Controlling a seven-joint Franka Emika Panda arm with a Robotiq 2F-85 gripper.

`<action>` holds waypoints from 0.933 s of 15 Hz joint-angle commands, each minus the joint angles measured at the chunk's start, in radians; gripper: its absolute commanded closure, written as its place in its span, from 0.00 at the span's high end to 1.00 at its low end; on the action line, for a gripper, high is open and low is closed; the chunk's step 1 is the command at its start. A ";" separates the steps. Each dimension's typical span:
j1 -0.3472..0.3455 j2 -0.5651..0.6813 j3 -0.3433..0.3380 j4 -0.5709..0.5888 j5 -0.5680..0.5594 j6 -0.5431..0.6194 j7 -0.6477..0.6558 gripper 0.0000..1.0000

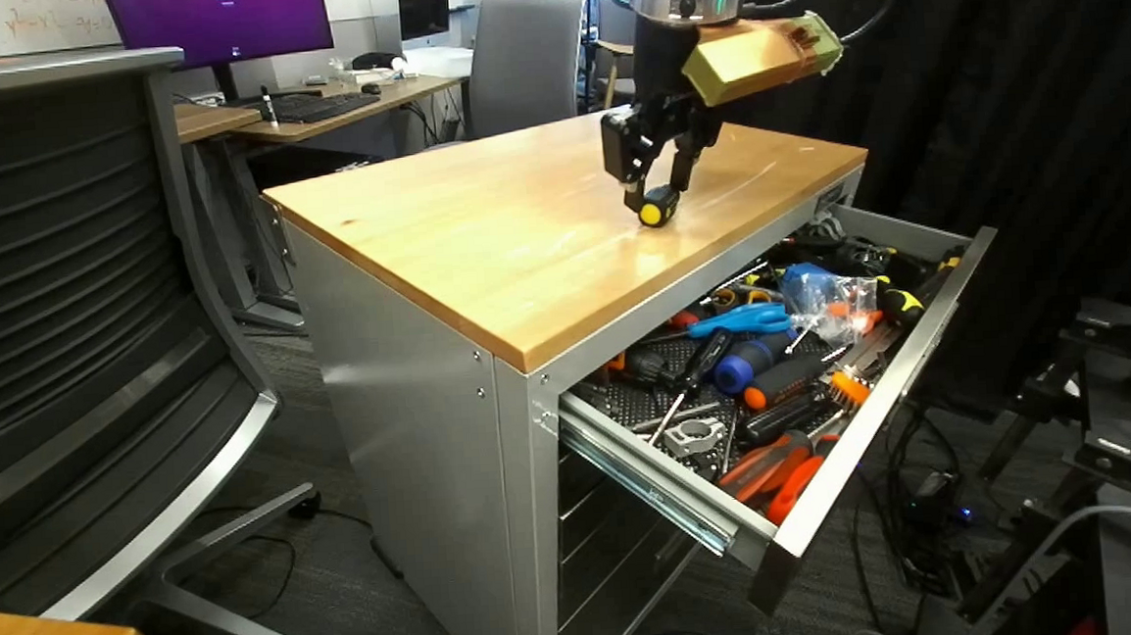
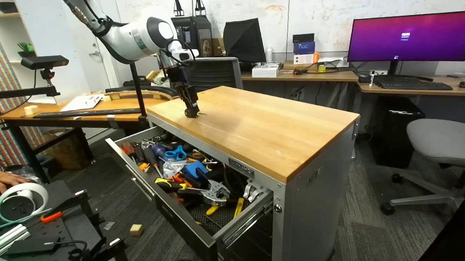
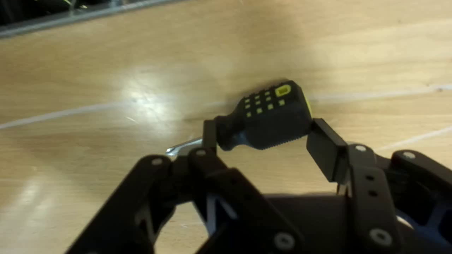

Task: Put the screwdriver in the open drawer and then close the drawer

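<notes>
The screwdriver (image 3: 272,116), stubby and black with yellow marks, lies lengthwise between the fingers of my gripper (image 3: 263,127) in the wrist view. One fingertip presses at its neck by the metal shaft, and the opposite one meets the butt of the handle. An exterior view shows the yellow butt of the screwdriver (image 1: 652,214) under my gripper (image 1: 658,190), at or just above the wooden top; I cannot tell whether it touches. The grey drawer (image 1: 891,376) is pulled out below the front edge of that top in both exterior views, filled with tools.
The wooden cabinet top (image 1: 442,217) spreads under the gripper. Inside the drawer are blue scissors (image 1: 742,320), a clear plastic bag (image 1: 835,301) and several screwdrivers. A mesh chair (image 1: 84,317) stands beside the cabinet. A person's hand (image 2: 4,180) rests near a black cart.
</notes>
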State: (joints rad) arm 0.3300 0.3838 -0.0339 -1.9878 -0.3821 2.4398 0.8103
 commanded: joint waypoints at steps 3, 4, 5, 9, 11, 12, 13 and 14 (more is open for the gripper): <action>-0.004 -0.146 0.021 -0.167 -0.060 -0.131 0.017 0.39; -0.003 -0.159 0.026 -0.184 -0.074 -0.138 0.027 0.39; -0.006 -0.173 0.035 -0.199 -0.079 -0.137 0.025 0.39; -0.019 -0.216 0.063 -0.270 -0.073 -0.132 0.013 0.43; -0.028 -0.233 0.074 -0.299 -0.060 -0.129 0.003 0.89; -0.029 -0.244 0.077 -0.315 -0.068 -0.132 0.007 0.92; -0.035 -0.256 0.081 -0.329 -0.062 -0.143 -0.003 0.99; -0.044 -0.273 0.085 -0.348 -0.045 -0.158 -0.024 1.00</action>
State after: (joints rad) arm 0.3201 0.1895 0.0228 -2.2708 -0.4359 2.3164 0.8147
